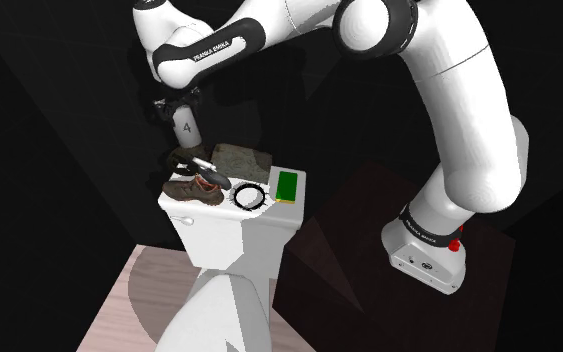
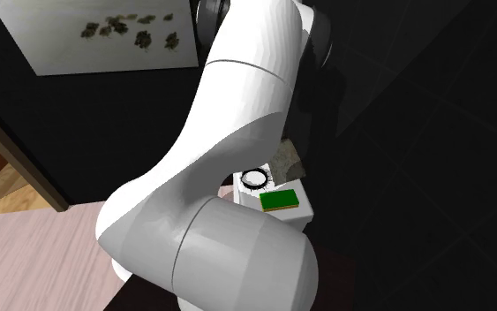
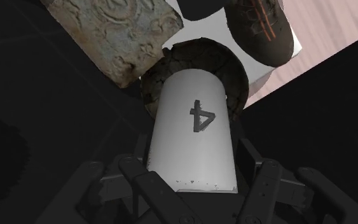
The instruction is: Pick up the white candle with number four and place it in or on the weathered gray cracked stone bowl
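Lowering the number-four candle into the stone bowl

The pincer (image 3: 193, 181) should, I judge, descend straight and slowly, so that the candle's base enters the middle of the bowl, and let go only when the candle rests there; an early release could tip it over the rim. Its two black fingers are closed around the white candle (image 3: 193, 127), clasping it on both sides, with the "4" facing the wrist camera. The candle hangs in the air, directly over the cracked gray stone bowl (image 3: 231, 67). Beside the bowl lie a carved stone slab (image 3: 117, 32) and a brown shoe (image 3: 260, 28), all on the white toilet tank lid (image 1: 224, 210); these neighbours deserve some margin.
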Action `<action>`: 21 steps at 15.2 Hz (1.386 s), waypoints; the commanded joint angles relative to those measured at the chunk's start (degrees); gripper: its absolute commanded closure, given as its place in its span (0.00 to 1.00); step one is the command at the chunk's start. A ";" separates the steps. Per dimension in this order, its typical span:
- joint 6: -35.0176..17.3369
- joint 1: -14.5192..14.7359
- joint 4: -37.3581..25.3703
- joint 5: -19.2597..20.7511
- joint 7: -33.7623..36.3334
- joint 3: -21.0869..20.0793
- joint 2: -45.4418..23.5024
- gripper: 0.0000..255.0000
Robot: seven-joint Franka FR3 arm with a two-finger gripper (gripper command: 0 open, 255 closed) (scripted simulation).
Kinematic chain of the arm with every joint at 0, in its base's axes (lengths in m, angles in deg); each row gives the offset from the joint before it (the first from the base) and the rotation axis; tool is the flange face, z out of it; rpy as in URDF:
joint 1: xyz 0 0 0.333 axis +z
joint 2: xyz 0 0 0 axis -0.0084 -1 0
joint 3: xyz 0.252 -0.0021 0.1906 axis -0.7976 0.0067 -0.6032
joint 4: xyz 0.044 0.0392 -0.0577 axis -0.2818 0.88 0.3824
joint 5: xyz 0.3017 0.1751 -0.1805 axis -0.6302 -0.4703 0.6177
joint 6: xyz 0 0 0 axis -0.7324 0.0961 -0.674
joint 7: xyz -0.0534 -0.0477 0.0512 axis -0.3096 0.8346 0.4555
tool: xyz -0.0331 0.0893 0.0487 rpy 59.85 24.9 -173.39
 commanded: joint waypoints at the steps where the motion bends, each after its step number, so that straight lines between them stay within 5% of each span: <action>1: -0.81 0.11 -0.11 0.27 0.20 0.24 -0.88 1.00; 21: -7.19 1.07 -0.42 2.32 2.10 2.10 -7.66 1.00</action>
